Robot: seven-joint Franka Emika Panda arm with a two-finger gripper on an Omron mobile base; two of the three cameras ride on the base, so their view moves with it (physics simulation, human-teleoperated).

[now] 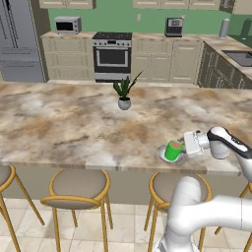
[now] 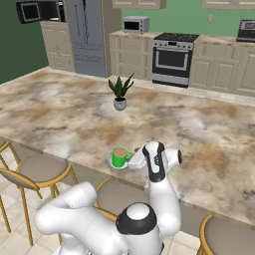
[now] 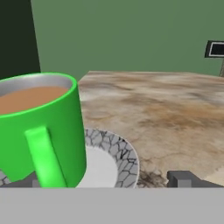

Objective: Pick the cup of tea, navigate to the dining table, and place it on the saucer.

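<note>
From the left base view, the green cup [image 1: 173, 150] stands upright on the saucer [image 1: 162, 153], near the front edge of the marbled worktop [image 1: 59, 123]. The claw [image 1: 186, 144] is level with the cup, just to its right, with the handle turned toward it; whether a finger touches the handle cannot be told here. A small potted plant [image 1: 124, 92] stands farther back on the worktop, well apart from the cup. Round stools [image 1: 80, 186] line the near side below the edge, and a stove [image 1: 112, 55] with a microwave [image 1: 68, 24] sits along the green back wall. From the right base view, the cup [image 2: 119, 156] sits centred on the saucer [image 2: 110, 162], brown tea showing inside it, and the claw [image 2: 134, 160] is just beside it on the right, the arm bending down over the worktop [image 2: 209, 134] edge; the plant [image 2: 120, 91] stands behind, and a fridge [image 2: 88, 35] stands at the far left wall. From the hand view, the cup [image 3: 41, 127] is close at the left, its handle facing the camera, resting on the white saucer with its grey patterned rim [image 3: 120, 159]. One dark fingertip [image 3: 183, 178] rises at the lower right, clear of the cup, but the other is right at the cup by its handle; the claw holds nothing.
</note>
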